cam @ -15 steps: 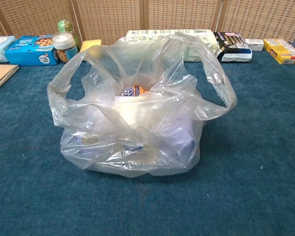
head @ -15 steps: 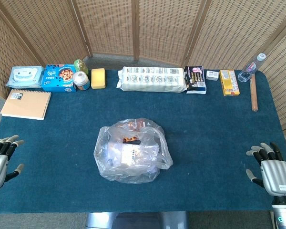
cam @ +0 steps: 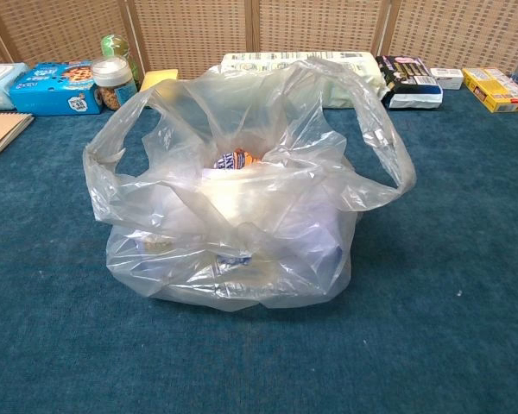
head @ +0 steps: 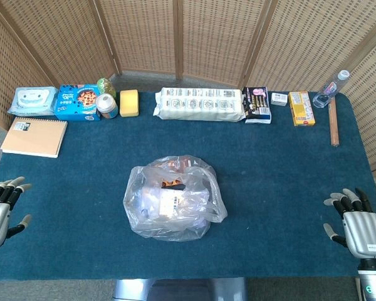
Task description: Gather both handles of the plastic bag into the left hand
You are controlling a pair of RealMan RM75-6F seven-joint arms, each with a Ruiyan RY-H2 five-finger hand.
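A clear plastic bag [head: 173,199] with goods inside sits in the middle of the blue table. The chest view shows it close up [cam: 233,233], with one handle [cam: 112,142] looping out to the left and the other handle [cam: 388,147] looping out to the right, both loose. My left hand [head: 1,210] hovers at the table's near left corner, fingers spread, holding nothing. My right hand [head: 357,222] is at the near right corner, fingers spread, holding nothing. Both hands are far from the bag and appear only in the head view.
Along the far edge lie a wipes pack [head: 33,100], a blue cookie box [head: 77,102], a jar [head: 106,105], a yellow sponge [head: 129,103], a long white package [head: 200,104], small boxes [head: 301,108], a bottle [head: 331,89] and a wooden stick [head: 333,122]. A notebook [head: 34,137] lies at far left.
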